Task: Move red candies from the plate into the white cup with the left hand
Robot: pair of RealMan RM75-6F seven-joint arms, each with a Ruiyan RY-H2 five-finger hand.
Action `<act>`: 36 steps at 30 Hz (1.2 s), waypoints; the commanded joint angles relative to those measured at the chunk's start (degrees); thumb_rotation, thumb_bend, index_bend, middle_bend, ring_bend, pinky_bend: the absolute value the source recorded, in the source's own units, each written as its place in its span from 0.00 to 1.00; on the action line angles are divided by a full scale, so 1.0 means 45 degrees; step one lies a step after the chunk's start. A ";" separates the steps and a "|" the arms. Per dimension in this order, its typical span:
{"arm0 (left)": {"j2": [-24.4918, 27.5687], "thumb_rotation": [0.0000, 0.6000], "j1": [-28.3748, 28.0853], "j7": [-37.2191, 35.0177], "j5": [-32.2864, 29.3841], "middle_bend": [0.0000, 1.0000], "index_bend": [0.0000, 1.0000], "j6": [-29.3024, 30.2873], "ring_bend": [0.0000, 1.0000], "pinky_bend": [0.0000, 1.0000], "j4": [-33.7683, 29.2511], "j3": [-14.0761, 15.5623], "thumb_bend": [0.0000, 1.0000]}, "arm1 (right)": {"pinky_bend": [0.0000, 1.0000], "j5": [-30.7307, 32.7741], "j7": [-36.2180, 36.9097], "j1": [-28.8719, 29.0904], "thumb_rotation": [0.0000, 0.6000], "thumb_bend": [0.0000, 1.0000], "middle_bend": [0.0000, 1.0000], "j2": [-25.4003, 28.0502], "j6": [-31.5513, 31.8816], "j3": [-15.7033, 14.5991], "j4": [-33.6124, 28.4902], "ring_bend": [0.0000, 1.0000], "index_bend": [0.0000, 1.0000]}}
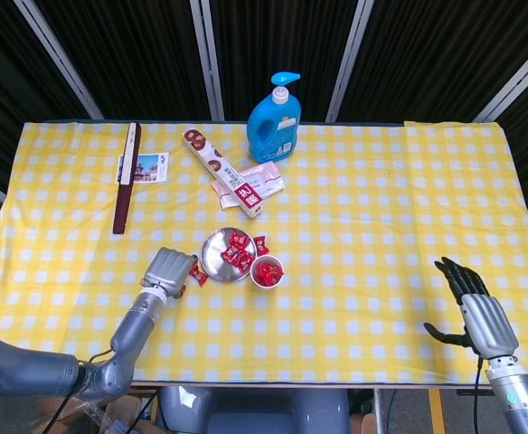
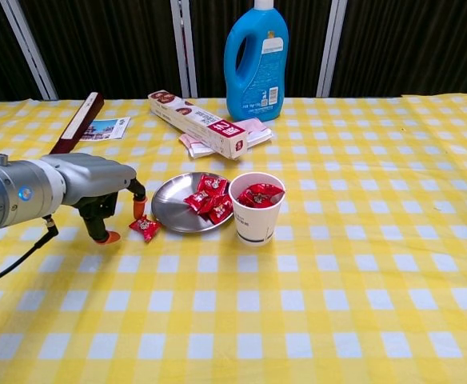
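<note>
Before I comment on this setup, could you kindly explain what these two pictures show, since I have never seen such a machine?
It is a robot with two arms ending in mechanical hands, working at a table with a yellow checked cloth. One picture looks down from its head, the other forward from its chest. The left hand hovers, holding nothing, beside a loose red candy lying just outside the metal plate. The plate holds more candies, and the white cup beside it already contains some. The right hand hovers open at the table's edge. Behind stand a blue bottle and a long box.

Right hand outside chest view
</note>
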 commanded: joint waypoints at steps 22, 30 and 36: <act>0.0526 1.00 0.0071 -0.0045 0.0433 0.95 0.38 -0.0165 0.99 0.95 -0.1155 0.0244 0.39 | 0.00 -0.0049 0.0007 -0.0019 1.00 0.28 0.00 -0.0004 0.0055 -0.0008 0.0007 0.00 0.00; 0.0641 1.00 0.0321 -0.0831 0.1433 0.95 0.39 -0.0067 0.99 0.95 -0.1205 0.0066 0.33 | 0.00 -0.0045 -0.0008 -0.0015 1.00 0.28 0.00 -0.0013 0.0047 -0.0008 0.0007 0.00 0.00; 0.0330 1.00 0.0268 -0.0810 0.1814 0.95 0.39 -0.0259 0.99 0.95 -0.0853 0.0153 0.28 | 0.00 -0.0027 -0.0024 -0.0016 1.00 0.28 0.00 -0.0019 0.0044 -0.0004 0.0000 0.00 0.00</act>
